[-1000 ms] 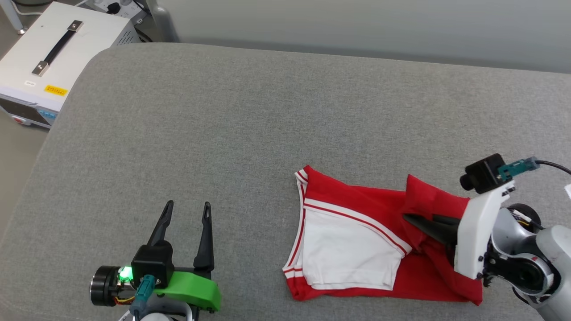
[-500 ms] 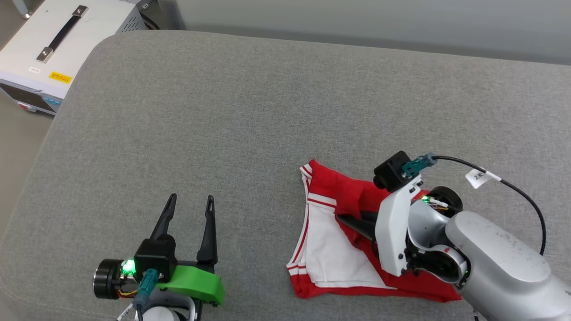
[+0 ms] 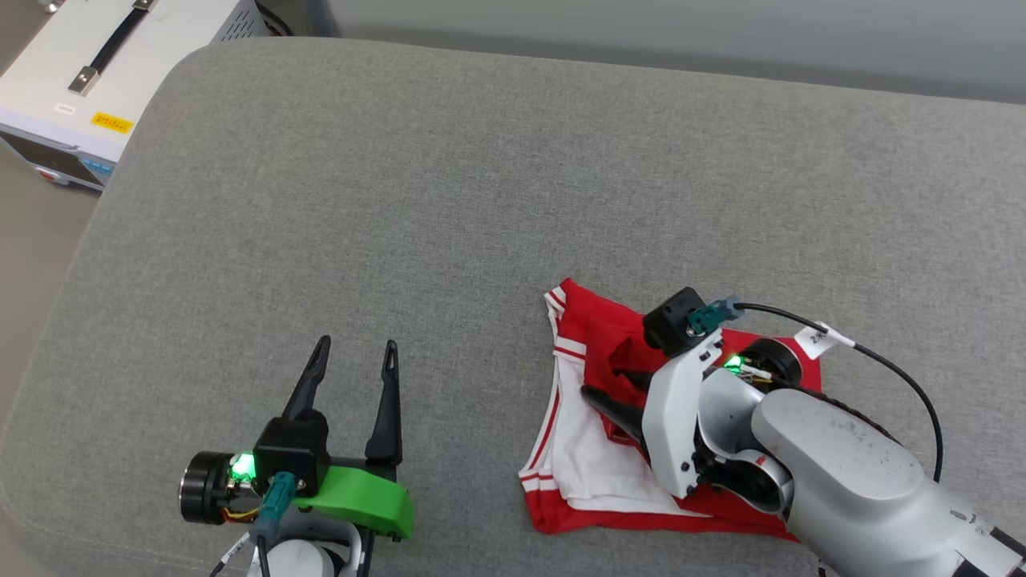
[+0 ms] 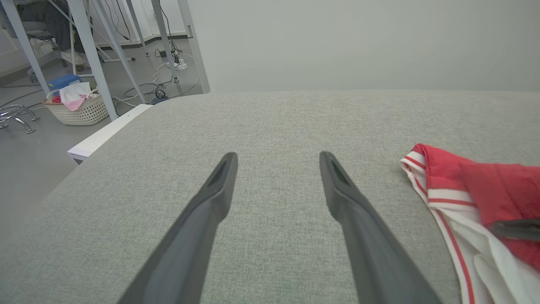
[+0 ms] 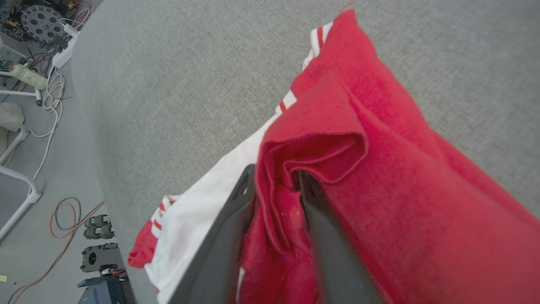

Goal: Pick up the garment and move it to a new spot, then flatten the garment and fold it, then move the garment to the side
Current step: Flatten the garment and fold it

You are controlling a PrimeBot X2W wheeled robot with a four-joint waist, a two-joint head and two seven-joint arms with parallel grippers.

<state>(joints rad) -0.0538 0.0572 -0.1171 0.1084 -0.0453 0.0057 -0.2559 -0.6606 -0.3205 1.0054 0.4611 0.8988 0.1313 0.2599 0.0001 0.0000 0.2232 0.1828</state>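
garment [image 3: 589, 457]: red jersey tee w/ white sleeve and red-white trim, lying bunched and folded on the grey padded table [image 3: 481, 200], in its near-right part. Nothing printed on it can be read from here.

garment layers: white sleeve on the side twd the left arm, red body cloth heaped over it under the right wrist. Striped edge faces the left arm.

right gripper [image 3: 607, 383]: down on the tee, fingers aimed across it twd the left arm. In the right wrist view the right gripper [image 5: 275, 172] has its jaws a little apart w/ a raised fold of the garment [image 5: 379, 177] standing between them (cloth touches both fingers, but whether they press it I cannot tell).

left gripper [image 3: 357, 343]: jaws wide apart, nothing between them, over bare table well to the left of the tee, not touching it.

left wrist view: left gripper [image 4: 278, 155] fingers spread over grey fabric. The garment [image 4: 460, 190] sits at the right edge, w/ a dark fingertip of the other arm lying on it.

right wrist extras: black cable w/ a white tag [image 3: 822, 340] loops off the wrist, and a green light glows by the camera mount.

surroundings: white box w/ a black handle [image 3: 72, 80] off the table's far-left corner. Pale basket [image 4: 80, 112] on the floor among metal legs.
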